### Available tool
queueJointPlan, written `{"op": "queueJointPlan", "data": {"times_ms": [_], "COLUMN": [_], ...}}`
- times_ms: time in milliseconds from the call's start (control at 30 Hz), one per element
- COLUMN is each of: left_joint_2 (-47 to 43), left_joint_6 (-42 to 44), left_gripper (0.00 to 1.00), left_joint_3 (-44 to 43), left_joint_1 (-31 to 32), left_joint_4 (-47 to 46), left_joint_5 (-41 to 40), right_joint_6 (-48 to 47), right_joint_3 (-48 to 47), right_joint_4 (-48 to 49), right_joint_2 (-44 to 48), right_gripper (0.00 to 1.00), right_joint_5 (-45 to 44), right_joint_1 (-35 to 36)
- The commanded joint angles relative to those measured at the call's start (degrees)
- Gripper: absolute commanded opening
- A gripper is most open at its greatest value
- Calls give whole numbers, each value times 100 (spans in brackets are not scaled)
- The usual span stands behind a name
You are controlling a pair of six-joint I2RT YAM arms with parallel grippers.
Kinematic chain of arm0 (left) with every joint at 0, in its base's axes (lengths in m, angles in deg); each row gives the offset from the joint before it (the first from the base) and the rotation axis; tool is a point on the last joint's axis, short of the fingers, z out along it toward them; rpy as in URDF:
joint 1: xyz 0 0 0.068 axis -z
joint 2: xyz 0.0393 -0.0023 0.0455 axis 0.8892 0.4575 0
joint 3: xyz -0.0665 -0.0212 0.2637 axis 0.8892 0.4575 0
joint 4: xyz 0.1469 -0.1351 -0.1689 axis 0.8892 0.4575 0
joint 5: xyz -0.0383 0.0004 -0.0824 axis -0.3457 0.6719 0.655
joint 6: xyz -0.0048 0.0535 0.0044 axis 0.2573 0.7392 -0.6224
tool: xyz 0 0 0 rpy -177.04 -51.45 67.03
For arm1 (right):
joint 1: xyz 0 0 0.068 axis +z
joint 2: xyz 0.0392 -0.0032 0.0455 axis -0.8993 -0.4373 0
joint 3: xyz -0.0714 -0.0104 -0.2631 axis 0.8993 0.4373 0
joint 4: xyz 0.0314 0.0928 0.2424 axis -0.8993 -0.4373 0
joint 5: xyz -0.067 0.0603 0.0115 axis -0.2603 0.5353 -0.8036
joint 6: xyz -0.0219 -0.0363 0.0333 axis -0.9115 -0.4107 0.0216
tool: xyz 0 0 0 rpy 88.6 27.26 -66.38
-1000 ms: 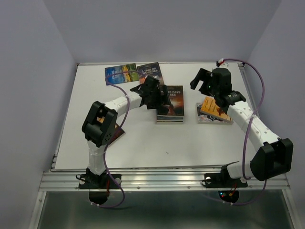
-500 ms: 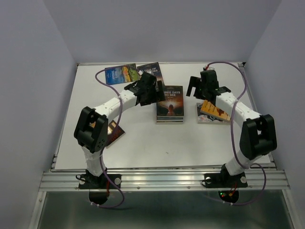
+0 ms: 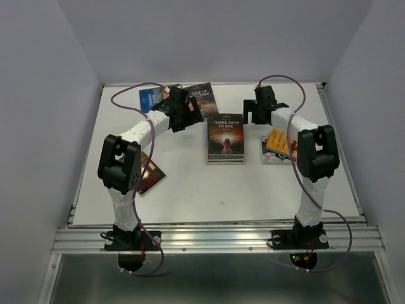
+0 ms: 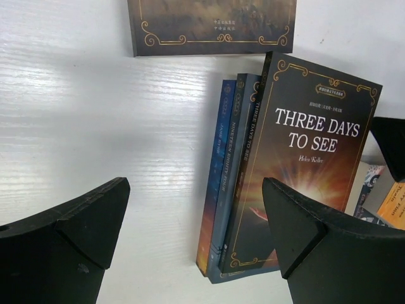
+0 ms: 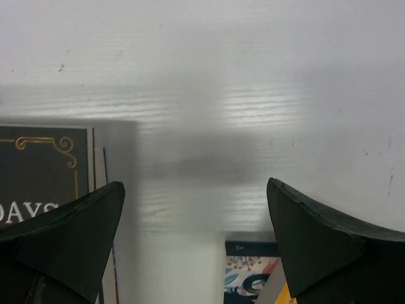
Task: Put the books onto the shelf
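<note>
Book stack (image 3: 226,138) lies between both grippers, long axis near-far; left gripper (image 3: 180,113) and right gripper (image 3: 258,114) both spread, empty, flanking its far end.

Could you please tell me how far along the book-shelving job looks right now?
Done: nothing is shelved, and no shelf is in view. The centre stack topped by Three Days to See, A Tale of Two Cities, the blue book, the orange book and the dark brown book all lie on the table. In hand: nothing; the left gripper and right gripper are open and empty. Left: every book.
</note>
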Motion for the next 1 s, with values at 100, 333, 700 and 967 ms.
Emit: {"op": "queueJointPlan", "data": {"times_ms": [100,333,700,967], "left_joint_2": [-69,10,107,72], "left_joint_6": [156,147,129,85], "left_gripper": [99,99,99,99], "left_joint_3": [-216,-233,-321,-233], "left_joint_1": [-6,-41,-50,-50], "left_joint_4": [-183,-218,-139,-201], "left_joint_5": [71,167,114,132], "right_joint_6": [-706,-1279,-1358,-1437], "right_joint_3": [-649,-693,-544,-482], "right_joint_4": [94,305,437,516], "right_joint_2": [-323,-552,-491,-455], "right_gripper": [100,100,100,100], "right_joint_5": [196,1066,2042,2183], "right_joint_1": [-313,-314,-314,-314]}}
